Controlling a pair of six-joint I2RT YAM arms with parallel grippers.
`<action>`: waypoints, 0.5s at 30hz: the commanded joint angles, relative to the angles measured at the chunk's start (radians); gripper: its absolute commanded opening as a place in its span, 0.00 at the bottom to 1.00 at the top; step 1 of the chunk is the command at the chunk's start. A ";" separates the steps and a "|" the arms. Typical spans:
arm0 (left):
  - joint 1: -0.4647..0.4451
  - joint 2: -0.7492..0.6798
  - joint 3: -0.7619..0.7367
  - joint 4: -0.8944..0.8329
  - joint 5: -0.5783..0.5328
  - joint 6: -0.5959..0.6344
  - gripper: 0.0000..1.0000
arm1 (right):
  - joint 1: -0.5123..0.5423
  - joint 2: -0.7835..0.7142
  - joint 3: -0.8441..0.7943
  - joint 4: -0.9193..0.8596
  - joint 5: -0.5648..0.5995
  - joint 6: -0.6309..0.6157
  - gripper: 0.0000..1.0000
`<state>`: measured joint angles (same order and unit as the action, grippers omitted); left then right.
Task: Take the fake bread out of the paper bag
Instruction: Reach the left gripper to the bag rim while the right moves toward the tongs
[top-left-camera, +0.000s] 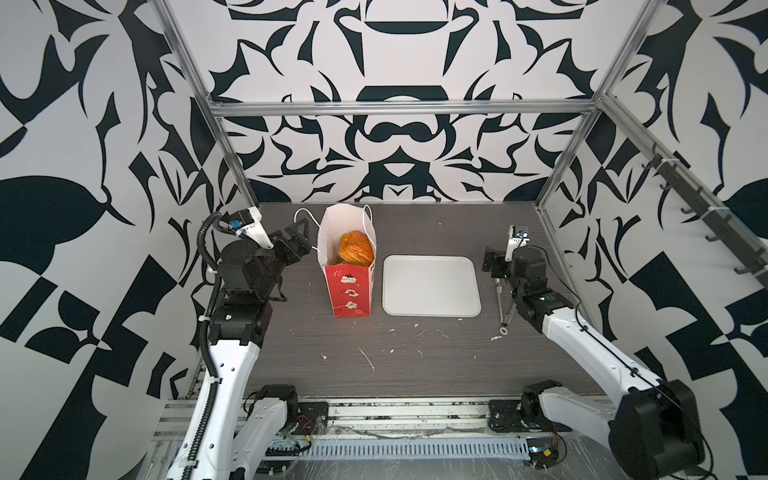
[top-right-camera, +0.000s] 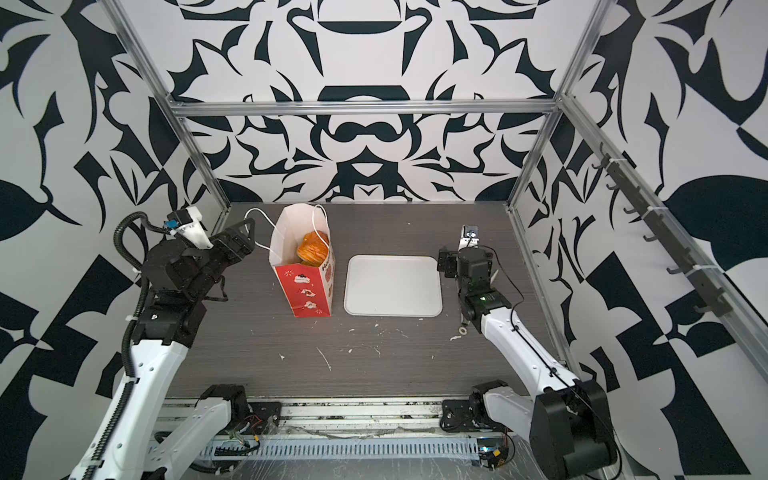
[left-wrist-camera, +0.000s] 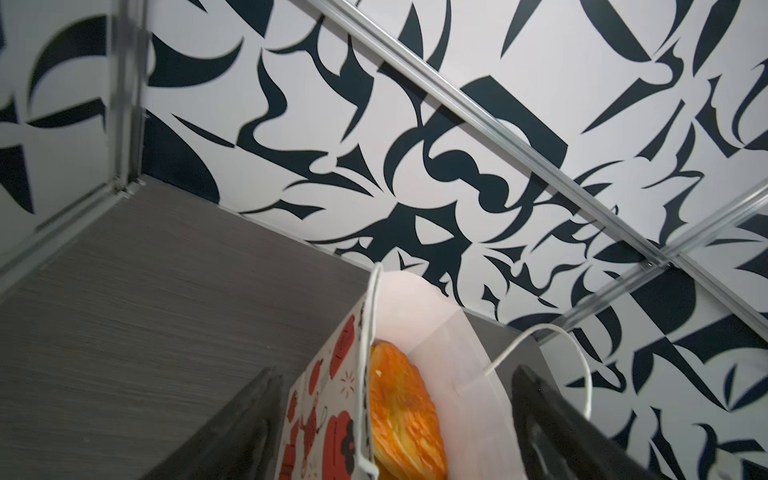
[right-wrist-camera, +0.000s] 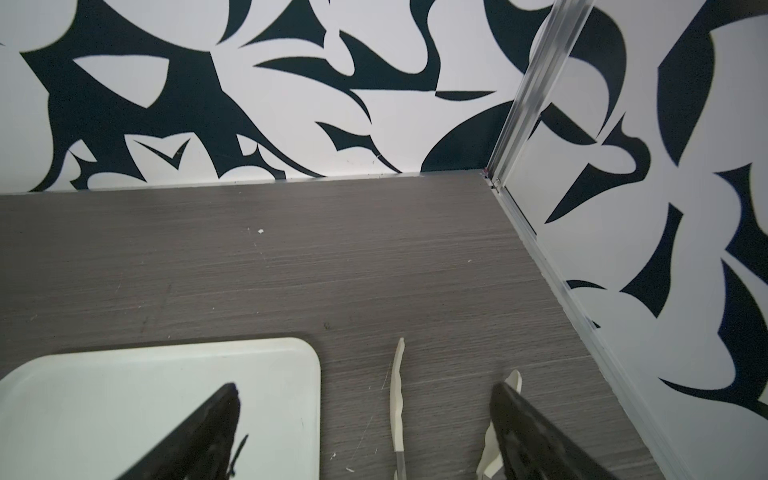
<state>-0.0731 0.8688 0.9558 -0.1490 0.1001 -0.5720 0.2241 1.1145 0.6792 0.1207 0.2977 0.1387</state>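
The paper bag (top-left-camera: 348, 286) (top-right-camera: 302, 286) stands upright on the table, red with cartoon pictures outside and white inside, its mouth open. An orange flaky piece of fake bread (top-left-camera: 355, 248) (top-right-camera: 312, 249) (left-wrist-camera: 405, 411) shows near the top of the bag; anything beneath it is hidden. My left gripper (top-left-camera: 306, 240) (top-right-camera: 249, 233) (left-wrist-camera: 395, 376) hovers open just left of the bag's upper edge and holds nothing. In the left wrist view the bag's mouth (left-wrist-camera: 440, 353) lies between the two dark fingers. My right gripper (top-left-camera: 490, 262) (top-right-camera: 443, 261) (right-wrist-camera: 365, 388) is open and empty at the right edge of the tray.
A flat white tray (top-left-camera: 432, 286) (top-right-camera: 392, 286) (right-wrist-camera: 166, 395) lies right of the bag. Metal tongs with cream tips (top-left-camera: 500, 299) (right-wrist-camera: 397, 395) lie on the table under the right arm. A white cord handle (top-left-camera: 305, 216) (left-wrist-camera: 582, 365) hangs over the bag's left side by my left gripper.
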 joint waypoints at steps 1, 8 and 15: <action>-0.025 0.043 0.043 -0.110 0.061 -0.049 0.88 | 0.006 -0.008 0.002 0.022 -0.024 0.027 0.96; -0.110 0.143 0.086 -0.202 -0.052 0.011 0.87 | 0.006 -0.016 -0.023 0.020 -0.031 0.029 0.96; -0.149 0.220 0.091 -0.207 -0.158 0.017 0.86 | 0.006 -0.005 -0.029 0.019 -0.052 0.037 0.96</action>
<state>-0.2134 1.0817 1.0172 -0.3256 0.0132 -0.5602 0.2245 1.1160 0.6548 0.1200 0.2584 0.1593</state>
